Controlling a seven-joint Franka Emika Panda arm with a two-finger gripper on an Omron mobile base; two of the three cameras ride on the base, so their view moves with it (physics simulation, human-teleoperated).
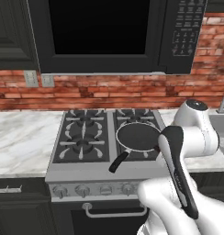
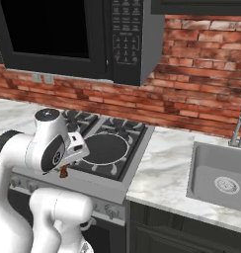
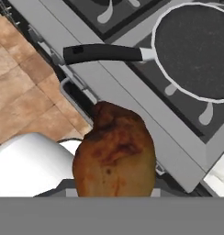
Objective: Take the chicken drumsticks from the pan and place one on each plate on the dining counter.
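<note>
The gripper [image 2: 63, 171] holds a chicken drumstick [image 3: 114, 153]: in the hand view the glazed orange-brown piece sits right at the bottom of the picture where the finger tips rise, hiding them, so the jaws stand part-closed on the meat. In the right base view a small brown tip of it pokes out below the white hand, in front of the stove's front edge.

Beyond the drumstick, the hand view looks down on the stove [image 1: 86, 158], its grey front panel and the oven door handle [image 1: 114, 213], with a tiled brown floor [image 3: 22, 92] to one side. The pan [image 1: 137, 137] rests on the stove's front right burner, its dark inside bare, its black handle [image 3: 102, 53] pointing out over the stove's front edge toward the robot. The held drumstick is apart from the pan, lower and nearer the robot, to the right of the handle.

The arm is folded close to its base, the elbow raised in front of the stove and the hand turned downward. In the left base view the forearm covers the pan's right rim. A black microwave [image 1: 100, 34] hangs above the stove against a brick wall [image 2: 201, 99]; marble worktop [image 1: 22, 137] runs to both sides, with a sink [image 2: 219, 180] to the right.
</note>
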